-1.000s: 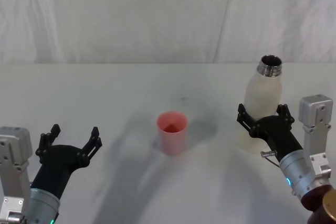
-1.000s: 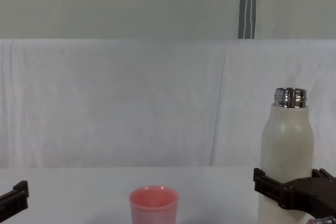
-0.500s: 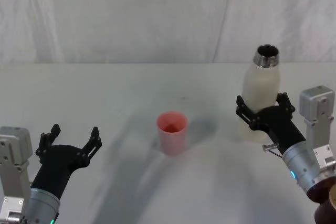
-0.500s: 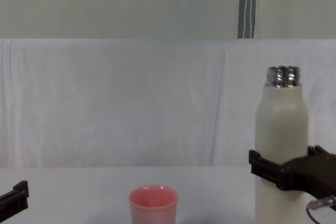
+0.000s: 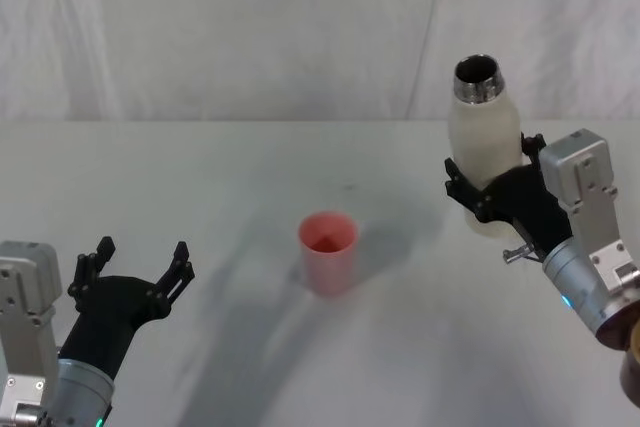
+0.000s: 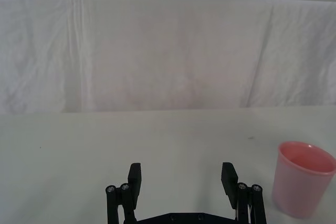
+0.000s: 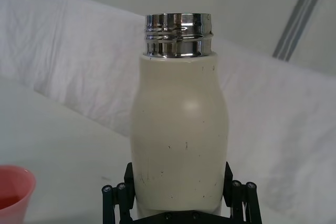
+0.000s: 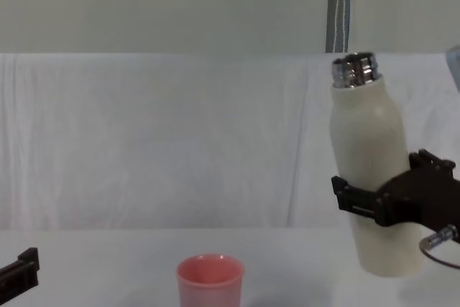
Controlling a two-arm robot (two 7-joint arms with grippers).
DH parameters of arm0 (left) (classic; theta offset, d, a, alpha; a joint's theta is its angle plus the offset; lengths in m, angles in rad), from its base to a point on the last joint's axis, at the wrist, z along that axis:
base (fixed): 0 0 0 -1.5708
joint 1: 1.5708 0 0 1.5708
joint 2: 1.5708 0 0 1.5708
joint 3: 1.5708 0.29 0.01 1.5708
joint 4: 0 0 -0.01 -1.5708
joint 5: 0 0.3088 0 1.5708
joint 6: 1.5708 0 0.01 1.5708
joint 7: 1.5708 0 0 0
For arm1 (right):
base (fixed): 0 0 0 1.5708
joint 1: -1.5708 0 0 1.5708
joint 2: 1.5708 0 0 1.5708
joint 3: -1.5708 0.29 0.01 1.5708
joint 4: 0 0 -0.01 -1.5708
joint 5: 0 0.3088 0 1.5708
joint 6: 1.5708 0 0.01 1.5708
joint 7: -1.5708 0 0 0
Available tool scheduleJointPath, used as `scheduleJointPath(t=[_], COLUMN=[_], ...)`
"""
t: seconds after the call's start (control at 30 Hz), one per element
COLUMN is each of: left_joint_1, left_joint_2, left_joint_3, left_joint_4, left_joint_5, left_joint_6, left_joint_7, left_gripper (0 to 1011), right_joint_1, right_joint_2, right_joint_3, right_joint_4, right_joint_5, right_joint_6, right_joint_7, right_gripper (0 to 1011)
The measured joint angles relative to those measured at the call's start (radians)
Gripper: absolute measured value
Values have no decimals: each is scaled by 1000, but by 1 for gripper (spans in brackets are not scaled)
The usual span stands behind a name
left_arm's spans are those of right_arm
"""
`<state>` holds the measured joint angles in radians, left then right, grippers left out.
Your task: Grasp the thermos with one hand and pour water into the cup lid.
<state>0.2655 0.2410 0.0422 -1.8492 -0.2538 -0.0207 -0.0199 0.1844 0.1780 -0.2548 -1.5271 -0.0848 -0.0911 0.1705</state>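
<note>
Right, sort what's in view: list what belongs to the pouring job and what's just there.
In the job:
- thermos, lifted and tilted, held in the right gripper
- pink cup lid, upright on the table

Just there:
- left gripper, open and idle at the near left
- white table
- white backdrop cloth

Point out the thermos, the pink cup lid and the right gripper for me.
thermos [image 8: 363, 149], chest view, on its cream body.
cup lid [image 5: 328, 257], head view, on its outer wall.
right gripper [image 5: 487, 192], head view, midway between its fingertips.
</note>
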Motion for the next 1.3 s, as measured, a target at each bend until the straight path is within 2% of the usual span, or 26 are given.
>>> scheduleJointPath(t=[0.2, 0.5, 0.63, 0.7, 0.73, 0.97, 1.17, 1.3], left_joint_1=[0, 0, 0, 0, 0, 0, 0, 0], left_joint_2=[0, 0, 0, 0, 0, 0, 0, 0], left_joint_3=[0, 0, 0, 0, 0, 0, 0, 0], left_joint_4=[0, 0, 0, 0, 0, 0, 0, 0], left_joint_5=[0, 0, 0, 0, 0, 0, 0, 0], left_joint_6=[0, 0, 0, 0, 0, 0, 0, 0], left_joint_7=[0, 0, 0, 0, 0, 0, 0, 0], left_gripper=[1001, 1001, 1001, 1001, 1001, 1001, 1001, 1001], right_joint_1=[19, 66, 82, 94, 94, 117, 135, 147], right_joint_2=[25, 64, 75, 86, 86, 114, 129, 132], right_joint_3=[-21, -76, -96, -114, -114, -159, -191, -207], right_joint_4=[-13, -14, -2, 7, 7, 38, 69, 95], right_joint_5=[-54, -163, -202, -246, -246, -361, -430, -455], right_joint_6=[6, 5, -2, -12, -12, -38, -56, -66], right_joint_7=[8, 21, 21, 15, 15, -20, -36, -42], right_gripper=[950, 950, 950, 950, 950, 950, 950, 950])
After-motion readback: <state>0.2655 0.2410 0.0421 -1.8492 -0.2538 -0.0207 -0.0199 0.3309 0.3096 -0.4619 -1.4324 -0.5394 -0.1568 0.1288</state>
